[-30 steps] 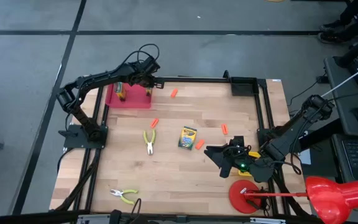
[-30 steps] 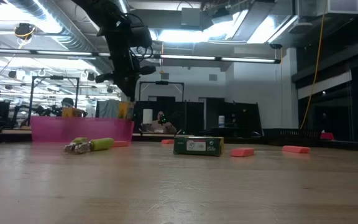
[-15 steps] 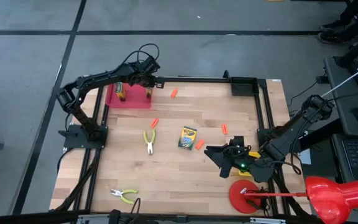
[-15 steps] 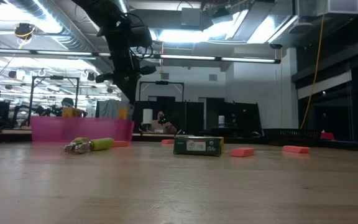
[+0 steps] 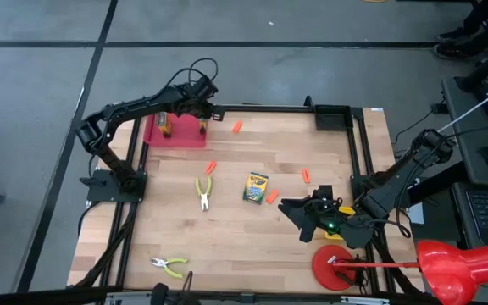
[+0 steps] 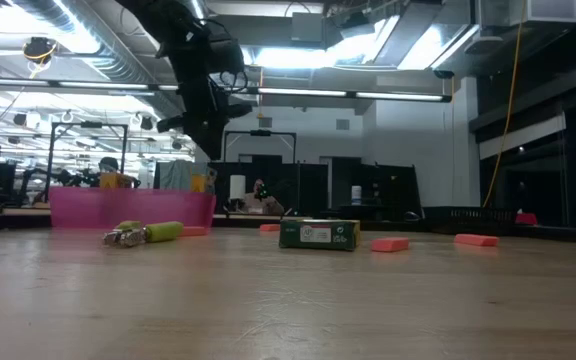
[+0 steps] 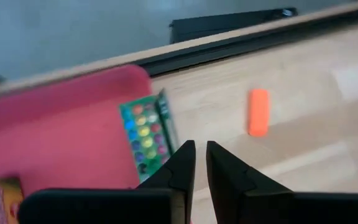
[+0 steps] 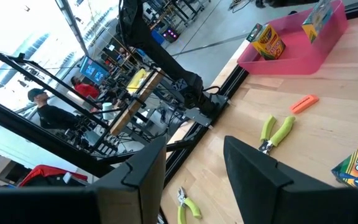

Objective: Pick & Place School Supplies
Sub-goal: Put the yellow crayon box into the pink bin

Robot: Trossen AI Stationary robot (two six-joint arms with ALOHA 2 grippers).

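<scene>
Hovering over the far left corner of the surface [image 5: 312, 216], the left pincer [image 7: 200, 163] sits above the edge of the pink tray [image 5: 185, 135], fingers nearly together with only a thin slit between them and nothing held. Compared with a second ago it has barely shifted; in the low view the arm looks a touch further along, no more. Inside the tray lie a crayon pack with its green side of coloured dots [image 7: 146, 134] showing and a yellow crayon pack [image 5: 165, 124]. Out on the wood nothing has moved: crayon box [image 5: 256, 186] mid-surface, orange pieces [image 5: 237, 126] scattered around it, one pair of pliers [image 5: 203, 191] left of the box, another [image 5: 169, 266] at the near edge. Right pincer [image 8: 194, 163] waits high at the near right, fingers spread apart, empty
</scene>
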